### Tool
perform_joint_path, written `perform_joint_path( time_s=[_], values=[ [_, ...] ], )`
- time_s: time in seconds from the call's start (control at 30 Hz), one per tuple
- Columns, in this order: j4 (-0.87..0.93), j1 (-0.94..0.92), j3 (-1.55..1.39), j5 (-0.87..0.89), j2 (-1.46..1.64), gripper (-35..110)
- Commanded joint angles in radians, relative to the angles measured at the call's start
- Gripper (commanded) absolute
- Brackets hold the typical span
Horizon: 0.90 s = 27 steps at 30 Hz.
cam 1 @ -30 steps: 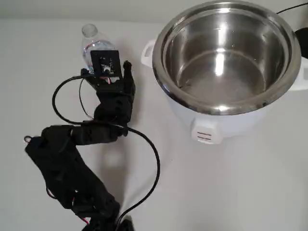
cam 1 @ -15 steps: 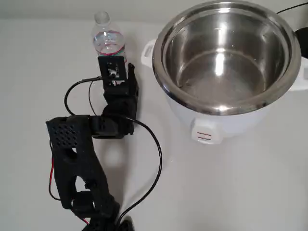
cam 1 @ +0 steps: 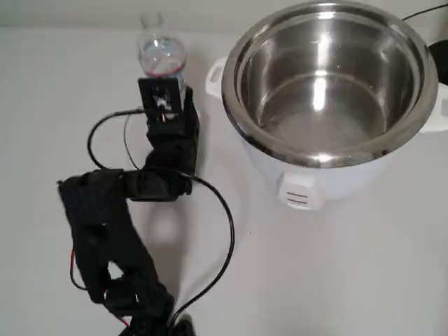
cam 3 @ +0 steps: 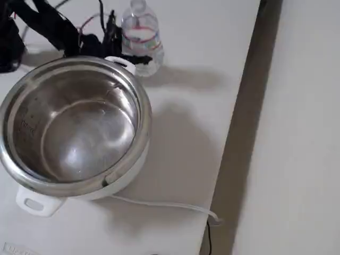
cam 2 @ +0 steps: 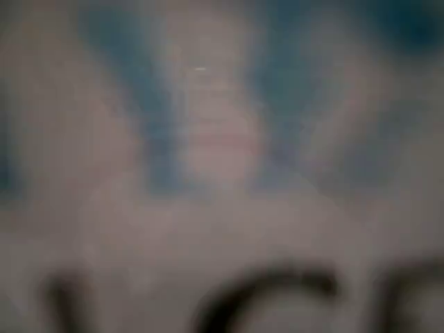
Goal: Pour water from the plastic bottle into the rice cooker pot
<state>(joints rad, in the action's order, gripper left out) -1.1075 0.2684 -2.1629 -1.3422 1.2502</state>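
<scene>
The small clear plastic bottle (cam 1: 163,56) with its white, red and blue label band stands upright on the white worktop (cam 1: 350,266), just left of the large shiny steel rice cooker pot (cam 1: 329,77) in the overhead view. The black hand (cam 1: 168,105) is pressed up against it, the wrist view a blur of label, though whether it grips I cannot tell. This looks like the grasping step; next would come a firm hold, a lift and a tilt over the rim.
</scene>
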Motion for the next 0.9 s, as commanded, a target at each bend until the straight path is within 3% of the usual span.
perform_joint_path(
  time_s=[0.0,0.23,0.53,0.87],
  values=[
    [0.244,-0.002,0.018,0.064,0.503,7],
    [0.699,-0.031,0.133,0.219,0.857,7],
    [1.330,-0.184,0.489,0.706,0.963,7],
    [1.647,-0.224,0.719,1.197,0.874,8]
  ],
)
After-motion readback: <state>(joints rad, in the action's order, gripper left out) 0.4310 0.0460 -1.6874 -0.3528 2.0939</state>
